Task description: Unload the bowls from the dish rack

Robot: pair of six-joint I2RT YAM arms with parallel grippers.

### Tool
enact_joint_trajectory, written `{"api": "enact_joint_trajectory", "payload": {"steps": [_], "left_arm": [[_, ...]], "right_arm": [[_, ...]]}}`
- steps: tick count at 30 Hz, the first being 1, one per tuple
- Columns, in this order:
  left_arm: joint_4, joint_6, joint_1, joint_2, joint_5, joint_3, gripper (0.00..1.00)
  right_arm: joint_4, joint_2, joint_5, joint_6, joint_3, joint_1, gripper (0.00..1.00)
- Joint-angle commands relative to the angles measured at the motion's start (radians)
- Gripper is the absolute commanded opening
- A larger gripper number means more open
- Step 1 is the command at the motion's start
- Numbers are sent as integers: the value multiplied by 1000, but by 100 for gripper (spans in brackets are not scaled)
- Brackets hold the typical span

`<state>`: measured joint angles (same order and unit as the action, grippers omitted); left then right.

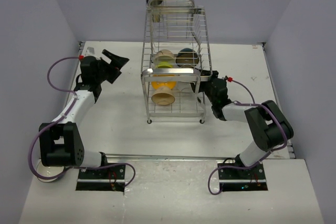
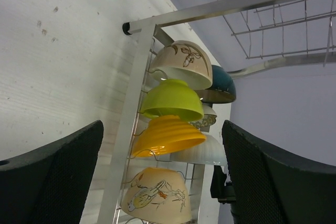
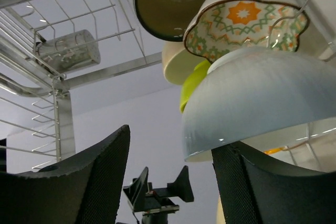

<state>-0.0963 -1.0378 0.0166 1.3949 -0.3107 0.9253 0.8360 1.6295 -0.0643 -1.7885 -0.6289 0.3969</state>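
Bowls number 7, all on edge in the lower tier of 1 rack (image 1: 170,72), packed in 2 close rows. The left wrist view shows a beige floral bowl (image 2: 181,61), a teal bowl (image 2: 223,85), a lime bowl (image 2: 170,98), a patterned bowl (image 2: 207,119), a ribbed yellow bowl (image 2: 165,135), a white bowl (image 2: 205,153) and a beige bowl with a bird drawing (image 2: 155,195). The upper tier holds 1 perforated metal cup (image 3: 68,51).

The rack stands mid-table (image 1: 121,108), between the 2 arms. It is tall, of shiny chrome wire, with 2 tiers, a flat metal front bar and short feet.

The left gripper (image 1: 119,59) is off the rack's left side, clear of it, jaws wide apart and holding nothing. The right gripper (image 3: 170,140) is at the rack's right side, beside the white bowl. Its jaws are apart, not clamped on anything, with 1 finger just at that bowl's rim; whether it touches, I cannot tell.
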Motion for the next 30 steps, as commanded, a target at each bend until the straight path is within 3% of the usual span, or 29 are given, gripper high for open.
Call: {"api": "enact_joint_trajectory", "payload": {"steps": [1,7,20,30], "left_arm": [[-34,1,-9,-30,-18,0,93],[-31,1,-38,-46,-18,-8,93],[-34,-8,-53,-59,-45,15,94],[-59,-30,-66,-62,-62,3,93]], "right_arm": [[25,9,-129,-55,-61,43,62],[-55,6,-236,-129,-101,114,60],[-162,-19,-319,-100,-123,148,58],[-316,-83,-391,-55,-112,151,44]]}}
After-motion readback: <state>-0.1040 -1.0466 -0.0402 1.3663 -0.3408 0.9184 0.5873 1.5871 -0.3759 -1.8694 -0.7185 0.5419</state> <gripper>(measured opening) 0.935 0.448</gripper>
